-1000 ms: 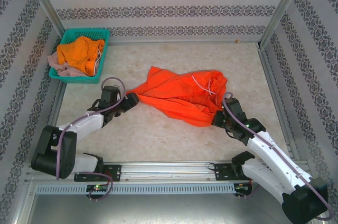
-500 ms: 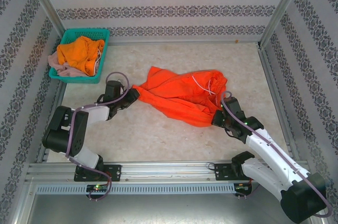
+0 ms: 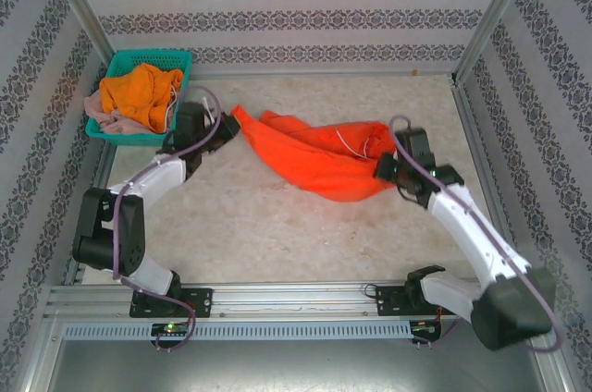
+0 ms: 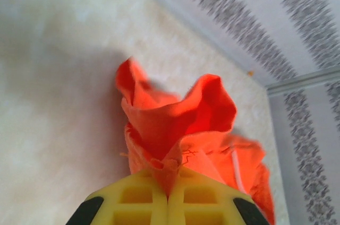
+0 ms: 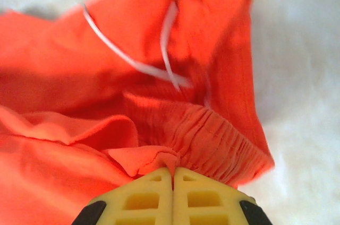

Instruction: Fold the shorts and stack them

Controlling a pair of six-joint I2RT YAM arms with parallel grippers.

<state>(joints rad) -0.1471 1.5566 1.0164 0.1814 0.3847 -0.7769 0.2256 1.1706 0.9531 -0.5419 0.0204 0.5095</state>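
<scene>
— Both ends of the red-orange shorts pinched?
— Yes. Our left gripper clamps a corner near the teal basket, our right gripper the waistband; they sag onto the table.

Pale beige tabletop, walled on left, right and far sides by white panels with grey floral bands, silver metal posts at far corners, aluminium rail along near edge, even light.
</scene>
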